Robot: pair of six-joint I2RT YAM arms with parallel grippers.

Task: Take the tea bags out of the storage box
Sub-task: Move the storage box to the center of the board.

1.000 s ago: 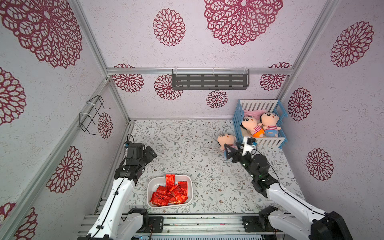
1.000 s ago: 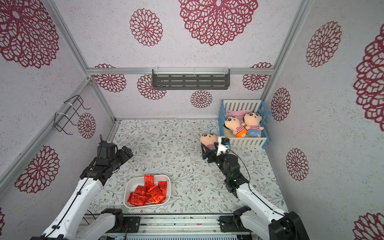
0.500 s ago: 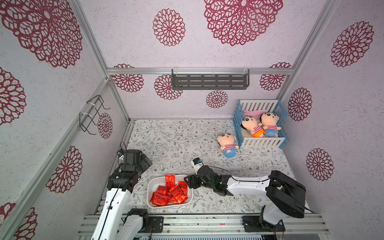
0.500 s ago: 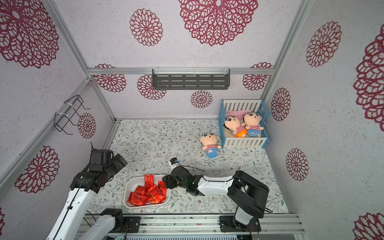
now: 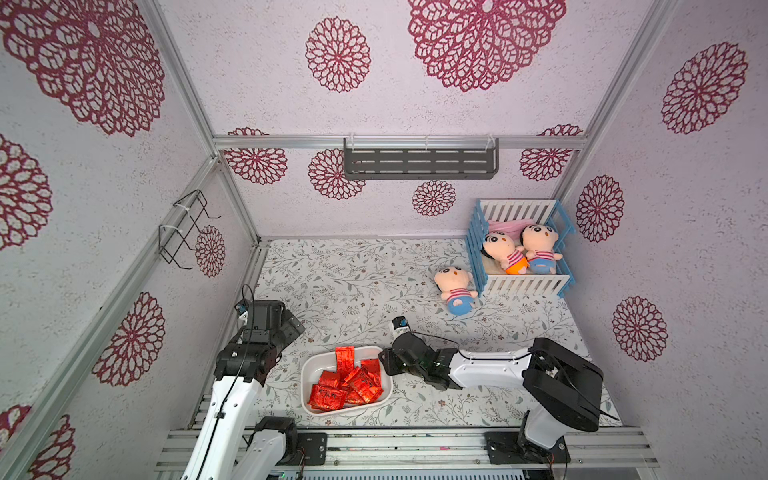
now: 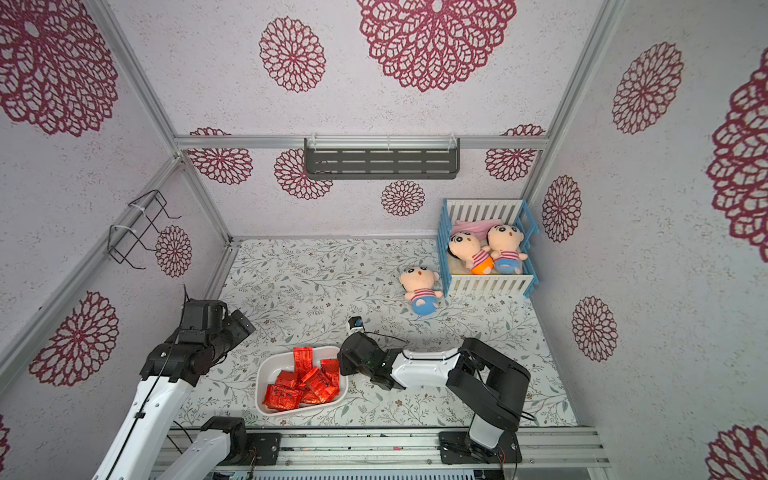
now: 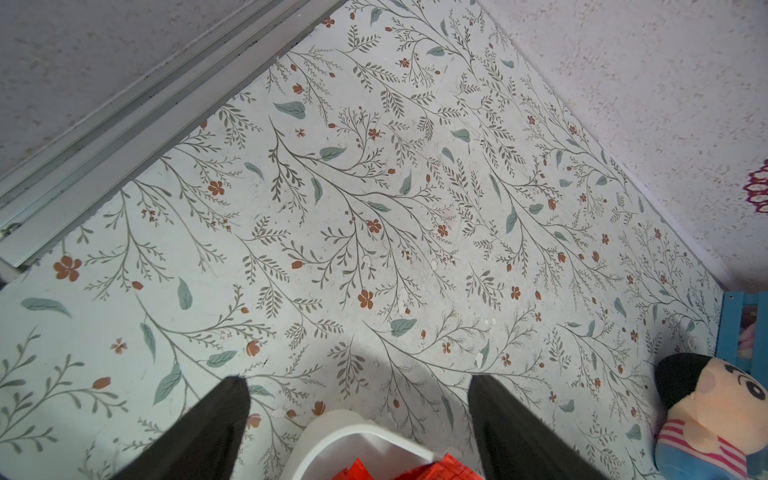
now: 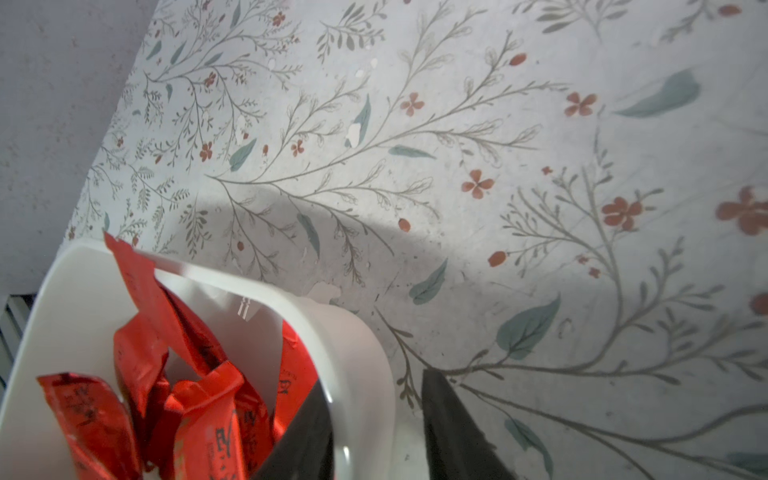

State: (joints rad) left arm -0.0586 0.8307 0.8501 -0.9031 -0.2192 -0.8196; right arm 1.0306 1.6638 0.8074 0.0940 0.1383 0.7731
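The tea bags (image 5: 349, 380) look light, thin and slippery; pinch one edge. Right gripper (image 8: 374, 378) sits over the box (image 8: 353, 332) wall, hold unclear. Left gripper (image 7: 358, 377) is spread wide, empty.

Right wrist view: storage box (image 8: 353, 332) and tea bags (image 8: 199, 395) cut off by frame edge. Whether right gripper (image 8: 374, 380) clamps the box wall: one finger on each side, can't tell. Bag print too blurred to read.

Shiny foil tea bags (image 5: 348, 380), glossy plast. box (image 5: 319, 364)
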